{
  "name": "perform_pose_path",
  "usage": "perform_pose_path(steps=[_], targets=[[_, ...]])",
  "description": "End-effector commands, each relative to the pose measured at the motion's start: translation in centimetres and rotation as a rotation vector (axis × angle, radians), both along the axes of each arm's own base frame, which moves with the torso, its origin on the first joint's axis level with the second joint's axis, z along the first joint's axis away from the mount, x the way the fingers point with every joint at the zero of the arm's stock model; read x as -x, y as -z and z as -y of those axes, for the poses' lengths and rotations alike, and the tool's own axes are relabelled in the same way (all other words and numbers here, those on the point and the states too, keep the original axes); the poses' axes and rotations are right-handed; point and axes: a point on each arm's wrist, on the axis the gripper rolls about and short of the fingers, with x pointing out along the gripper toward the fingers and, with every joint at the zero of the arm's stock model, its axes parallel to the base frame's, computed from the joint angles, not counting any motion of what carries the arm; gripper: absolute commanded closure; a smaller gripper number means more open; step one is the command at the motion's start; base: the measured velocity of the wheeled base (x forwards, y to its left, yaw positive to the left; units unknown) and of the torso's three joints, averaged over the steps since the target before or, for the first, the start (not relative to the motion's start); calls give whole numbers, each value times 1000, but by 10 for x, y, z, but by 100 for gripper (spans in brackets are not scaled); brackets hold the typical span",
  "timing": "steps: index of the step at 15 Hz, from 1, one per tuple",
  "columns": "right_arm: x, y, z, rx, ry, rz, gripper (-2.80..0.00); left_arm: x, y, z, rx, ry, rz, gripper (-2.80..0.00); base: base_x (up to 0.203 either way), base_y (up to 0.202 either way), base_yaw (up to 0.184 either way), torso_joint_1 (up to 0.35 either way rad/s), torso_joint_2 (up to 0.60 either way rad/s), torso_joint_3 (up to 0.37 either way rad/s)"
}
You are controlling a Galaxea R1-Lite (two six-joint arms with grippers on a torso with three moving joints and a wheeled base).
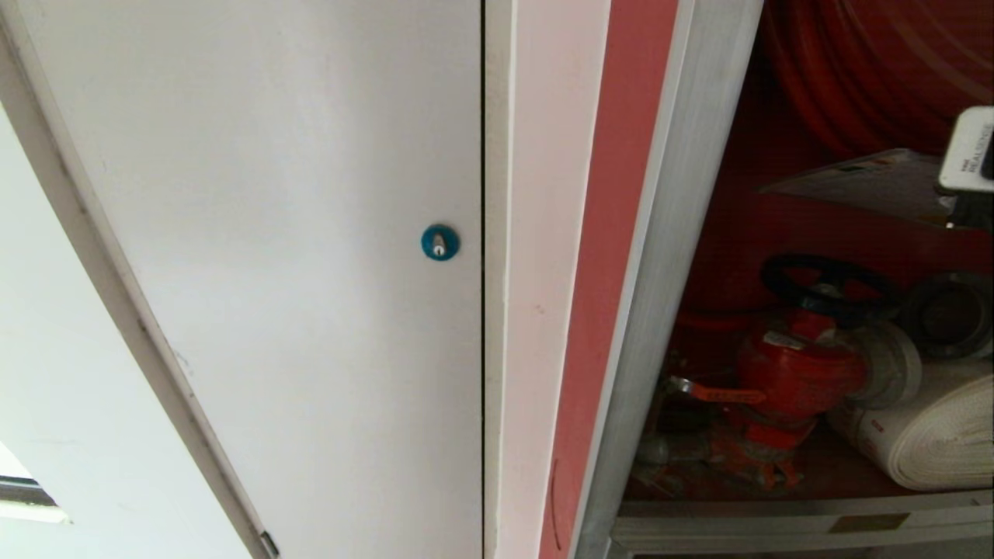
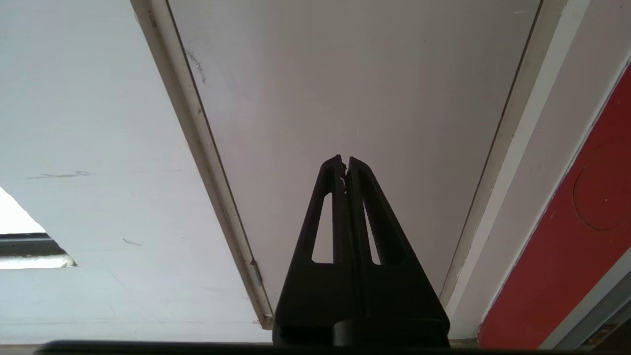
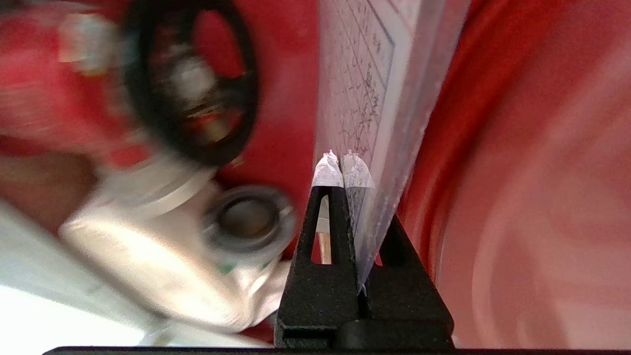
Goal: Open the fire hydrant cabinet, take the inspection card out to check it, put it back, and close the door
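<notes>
The fire hydrant cabinet [image 1: 668,272] stands open at the right, silver-framed and red inside. Its door is out of view. My right gripper [image 3: 342,160] is inside the cabinet, shut on an edge of the inspection card [image 3: 365,74], a thin white sheet with rows of small print. In the head view the inspection card [image 1: 862,182] hangs roughly level above the red valve [image 1: 800,373], below the red hose reel [image 1: 877,62]. My left gripper [image 2: 344,160] is shut on nothing and faces the white-grey panel [image 2: 355,88].
The white-grey panel with the blue round lock [image 1: 439,242] fills the left of the head view. Under the card are the valve's black handwheel [image 1: 827,283], a metal coupling [image 1: 951,314] and the white rolled hose [image 1: 940,435]. The cabinet's silver sill [image 1: 776,528] runs below.
</notes>
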Motion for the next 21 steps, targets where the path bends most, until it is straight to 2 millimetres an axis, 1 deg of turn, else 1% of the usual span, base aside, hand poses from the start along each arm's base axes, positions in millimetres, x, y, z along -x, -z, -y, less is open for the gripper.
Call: perform_pose_path(steps=[1,4,7,11,15,21], targets=[[-30,20,4,19,-3,-53,0,-1,2,0,0,-1,-7,0,0,0,0,0,0,0],[-38,33,10,48,13,-97,0,-1,2,0,1,-1,-7,0,0,0,0,0,0,0],[-43,39,20,90,26,-126,0,-1,2,0,0,-1,-7,0,0,0,0,0,0,0],[-46,49,24,116,24,-149,0,-1,2,0,0,0,-7,0,0,0,0,0,0,0],[-54,52,23,107,-15,-110,0,-1,2,0,0,-1,-7,0,0,0,0,0,0,0],[-55,54,21,99,-55,-103,0,-1,2,0,0,0,-7,0,0,0,0,0,0,0]])
